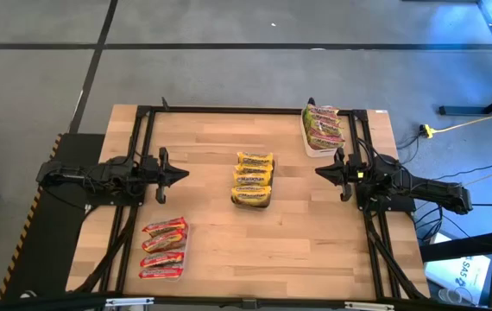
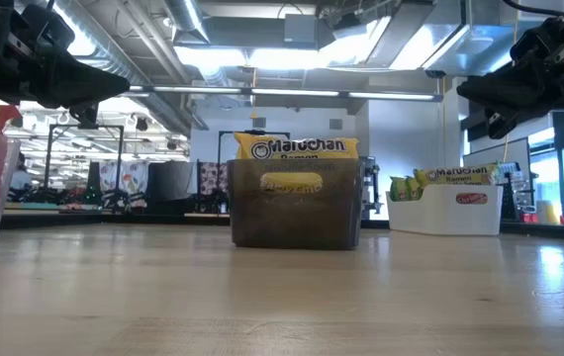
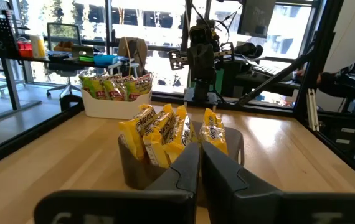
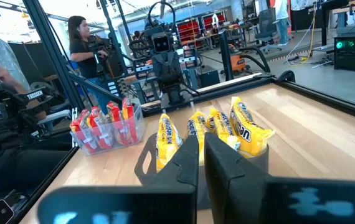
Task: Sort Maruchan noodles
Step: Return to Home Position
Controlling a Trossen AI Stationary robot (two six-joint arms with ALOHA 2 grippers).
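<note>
You are seeing the left gripper (image 1: 179, 174) and right gripper (image 1: 320, 171) hovering at opposite table sides, fingers pressed together, empty. Yellow noodles (image 1: 253, 180) are sitting in the dark tray (image 2: 297, 222) at centre, red noodles (image 1: 163, 249) in the clear tray (image 4: 106, 142), green noodles (image 1: 323, 127) in the white bin (image 2: 450, 213).

"Maruchan Ramen" reads on the yellow noodle packet (image 2: 297, 148) in the dark bin (image 2: 297, 216). "Maruchan" also shows on a green packet (image 2: 457, 175) in the white bin (image 2: 450, 213).
</note>
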